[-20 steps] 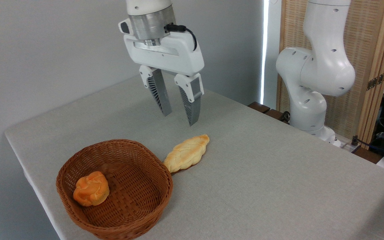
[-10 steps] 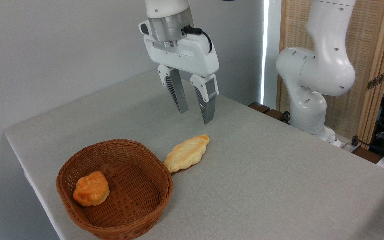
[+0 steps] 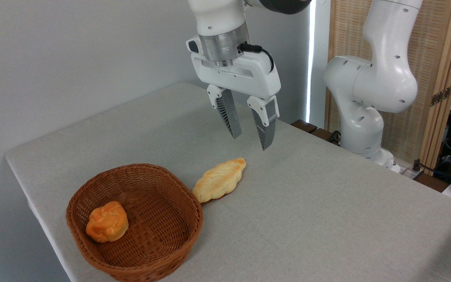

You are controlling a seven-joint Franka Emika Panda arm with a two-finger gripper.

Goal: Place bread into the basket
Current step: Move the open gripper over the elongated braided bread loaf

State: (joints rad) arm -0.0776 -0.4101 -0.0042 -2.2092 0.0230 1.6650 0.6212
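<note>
Spreading across most of the view, the table (image 3: 327, 219) wears a plain grey cloth, with a bare grey wall behind it and a woven blind in a wooden frame (image 3: 433, 78) at the far right. No brand, label or writing can be read anywhere. The white arm (image 3: 370, 90) rises from its base beyond the table's far edge, well to the right of the basket, and arches over so that its wrist points down. The basket (image 3: 170, 235) (round, brown wicker, shallow) sits at the table's near left corner. The gripper (image 3: 251, 141) hangs in the air above and to the right of the basket, fingers pointing down with a clear gap between them and nothing held. The bread (image 3: 219, 179), a pale golden braided loaf, lies on the cloth just right of the basket, its near end at or against the rim, its far end below the fingertips. A small orange bun (image 3: 107, 226) rests inside the basket, against its left wall.
</note>
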